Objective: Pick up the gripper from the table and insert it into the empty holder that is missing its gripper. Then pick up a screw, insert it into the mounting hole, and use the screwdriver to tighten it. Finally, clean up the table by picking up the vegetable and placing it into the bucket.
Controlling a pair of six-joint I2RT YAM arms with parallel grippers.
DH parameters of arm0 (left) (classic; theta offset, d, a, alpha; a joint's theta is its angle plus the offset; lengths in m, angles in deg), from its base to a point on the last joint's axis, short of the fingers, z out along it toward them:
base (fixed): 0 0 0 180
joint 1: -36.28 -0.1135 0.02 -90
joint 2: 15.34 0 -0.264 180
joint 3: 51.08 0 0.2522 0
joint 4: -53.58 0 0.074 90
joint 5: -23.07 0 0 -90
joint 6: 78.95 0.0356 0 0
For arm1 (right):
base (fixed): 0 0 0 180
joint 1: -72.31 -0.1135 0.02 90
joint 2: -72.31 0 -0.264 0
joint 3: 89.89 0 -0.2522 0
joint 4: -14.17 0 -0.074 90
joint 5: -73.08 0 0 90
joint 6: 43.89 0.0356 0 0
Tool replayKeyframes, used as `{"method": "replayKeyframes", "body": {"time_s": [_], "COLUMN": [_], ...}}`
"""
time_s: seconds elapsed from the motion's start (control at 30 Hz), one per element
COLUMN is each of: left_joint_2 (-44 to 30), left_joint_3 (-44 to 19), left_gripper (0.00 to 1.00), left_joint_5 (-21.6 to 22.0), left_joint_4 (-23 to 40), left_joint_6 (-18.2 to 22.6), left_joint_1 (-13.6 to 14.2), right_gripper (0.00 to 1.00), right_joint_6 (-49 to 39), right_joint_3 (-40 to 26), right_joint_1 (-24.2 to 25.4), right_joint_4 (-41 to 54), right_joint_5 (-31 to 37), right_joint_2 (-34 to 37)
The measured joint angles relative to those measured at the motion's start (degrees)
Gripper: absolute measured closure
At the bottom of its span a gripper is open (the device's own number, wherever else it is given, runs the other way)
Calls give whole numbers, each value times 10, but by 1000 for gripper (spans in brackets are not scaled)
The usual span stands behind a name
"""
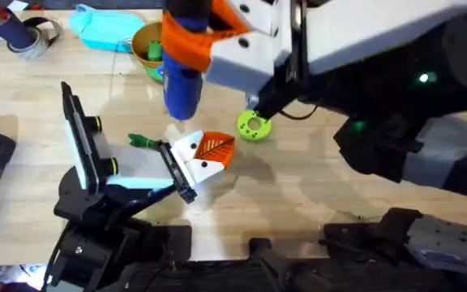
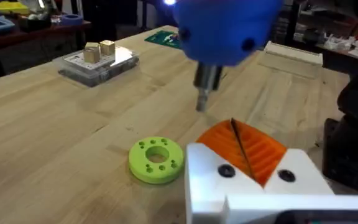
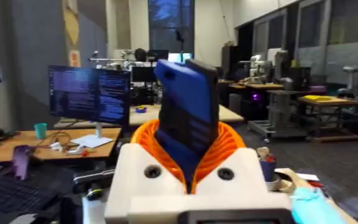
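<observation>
The right end effector (image 1: 186, 49), close under the overhead camera, is clamped on the blue screwdriver (image 1: 182, 85), held upright with its bit just above the gripper (image 1: 205, 154) seated in the holder (image 1: 96, 166). At the holder's 12 o'clock lies the vegetable (image 1: 142, 142); farther off stands the bucket (image 1: 147, 47) on the desk (image 1: 314, 186). The left end effector (image 2: 253, 158) is together.

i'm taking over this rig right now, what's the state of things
Right gripper: shut on the screwdriver, held upright, bit pointing down above the holder's clamp end.
Left gripper: low by the table; shut.
Small gripper: at the holder's clamp end, apparently inserted.
Vegetable: on the table beside the holder.
Bucket: far side of the table.
Left: drive the screw, if it is in; bin the vegetable.
</observation>
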Motion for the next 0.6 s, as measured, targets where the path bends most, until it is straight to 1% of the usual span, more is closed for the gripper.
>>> {"method": "replayKeyframes", "body": {"time_s": [0.13,0.2,0.3,0.4,0.5,0.6], "left_joint_2": [0,0,0,0,0,0], "left_joint_3": [0,0,0,0,0,0], "left_gripper": [991,991,991,991,991,991], "left_joint_5": [0,0,0,0,0,0], "left_joint_4": [0,0,0,0,0,0], "left_joint_6": [0,0,0,0,0,0], "left_joint_1": [0,0,0,0,0,0], "right_gripper": [979,979,979,979,979,979], "right_joint_6": [-25,-45,-78,-114,-176,-273], "right_joint_3": [-10,-10,-10,-12,-15,-17], "right_joint_1": [11,31,85,151,212,250], "right_joint_4": [23,40,64,120,243,390], "right_joint_5": [6,1,-24,-42,-47,-39], "right_joint_2": [0,0,0,0,-2,-1]}}
